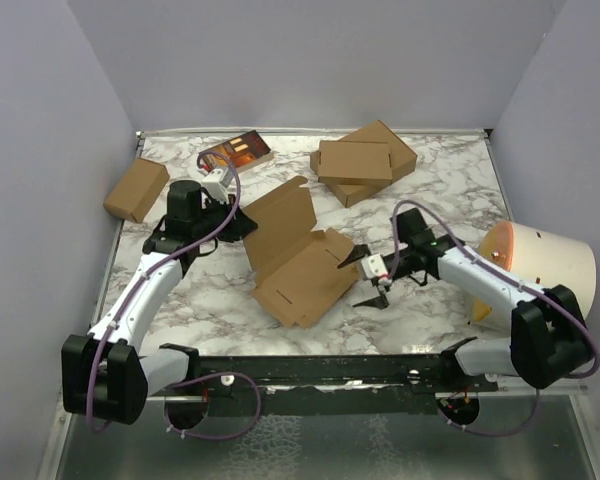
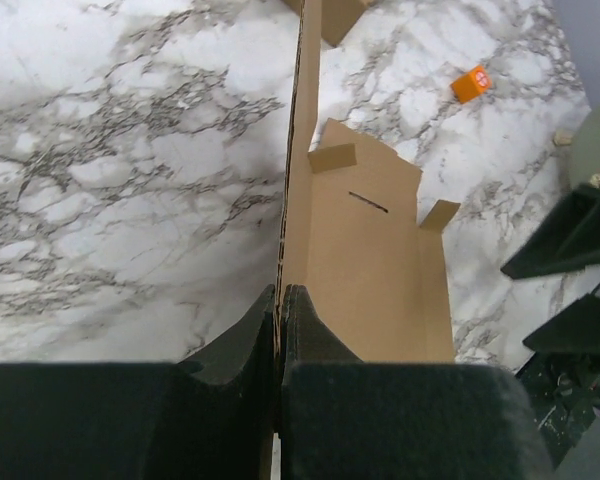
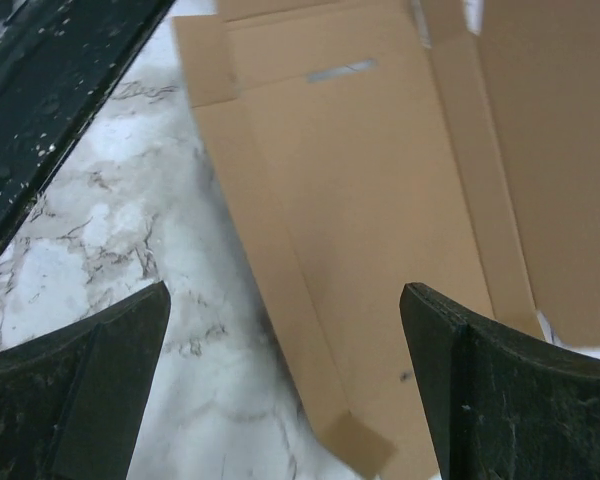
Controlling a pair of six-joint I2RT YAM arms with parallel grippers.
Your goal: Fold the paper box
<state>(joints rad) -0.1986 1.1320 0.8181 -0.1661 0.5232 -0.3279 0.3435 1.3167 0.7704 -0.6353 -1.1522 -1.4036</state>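
The paper box [image 1: 298,258] is a brown die-cut cardboard sheet in the middle of the table, its base flat and its far-left panel lifted upright. My left gripper [image 1: 242,222] is shut on the edge of that raised panel; the left wrist view shows the fingers [image 2: 280,320] pinching the thin cardboard edge [image 2: 298,150]. My right gripper [image 1: 365,278] is open and empty, hovering just off the sheet's right edge. The right wrist view shows the flat sheet [image 3: 380,200] and its corner tab between my open fingers [image 3: 290,320].
A stacked pair of folded brown boxes [image 1: 363,162] lies at the back. A small brown carton [image 1: 136,189] is at the back left, a printed box to its right. An orange-and-white lamp-like object [image 1: 536,262] stands at the right. A small orange cube [image 2: 470,83] lies on the marble.
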